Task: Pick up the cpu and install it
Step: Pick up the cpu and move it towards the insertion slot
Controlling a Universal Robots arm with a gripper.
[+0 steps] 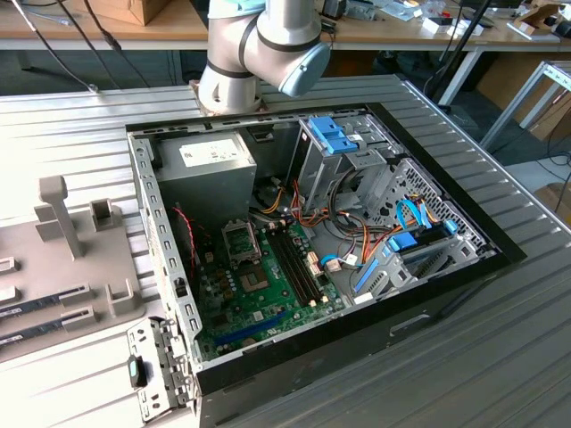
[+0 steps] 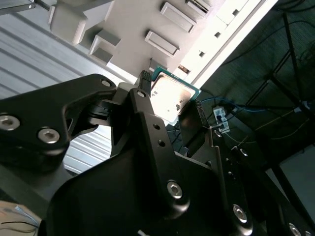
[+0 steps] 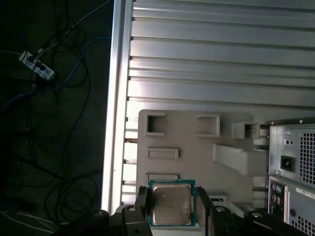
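Observation:
The cpu [image 3: 171,203], a small square chip with a silver metal top and a green rim, sits between my gripper's [image 3: 171,209] two black fingers [image 3: 141,206], which are shut on its opposite edges. In the second wrist view the cpu [image 2: 170,94] shows again in the gripper [image 2: 170,104], held in the air over the grey fixture plate [image 2: 147,19]. In the exterior view the motherboard's socket [image 1: 241,239] lies inside the open computer case [image 1: 428,294], beside the memory slots [image 1: 294,259]. The arm's base [image 1: 259,53] stands behind the case.
The grey fixture plate [image 1: 71,267] with raised holders lies at the exterior view's left and holds long memory sticks [image 1: 40,308]. A grey power-supply box [image 1: 210,174] and blue drive brackets [image 1: 330,138] fill the case's far side. The case's rear panel [image 3: 295,162] is beside the plate.

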